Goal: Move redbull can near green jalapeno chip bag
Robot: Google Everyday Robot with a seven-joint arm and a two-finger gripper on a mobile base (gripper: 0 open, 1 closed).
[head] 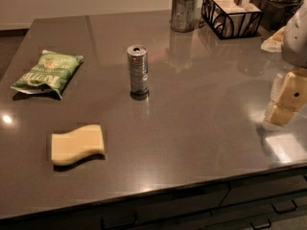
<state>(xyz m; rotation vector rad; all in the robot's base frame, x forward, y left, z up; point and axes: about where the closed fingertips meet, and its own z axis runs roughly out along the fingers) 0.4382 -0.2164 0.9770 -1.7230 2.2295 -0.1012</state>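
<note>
Dark polished surface (201, 128) carried all the items. End effector (286, 99) was at the right edge, roughly midway along it, well above the surface. It showed as pale cream blocks, angled down and inward toward the middle. White arm (297, 37) link sat above it, coming in from the right and mostly cut off by the view. Opening width: couldn't tell, wide or narrow.

Redbull can (137, 70) stood upright near the centre of the surface, slightly toward the far edge, with its dark opening on top. It stood free, well apart from the end effector.

Green jalapeno chip bag (47, 74) lay flat near the left edge, roughly level with the can, with bare surface between them and no contact.

Pale yellow sponge block (77, 144) lay toward the front-left corner, nearer the front edge than the bag and apart from both bag and can.

At the far edge: metal cup (183, 11) with white tufts, and a black wire basket (231, 11) just beside it toward the far-right corner.
</note>
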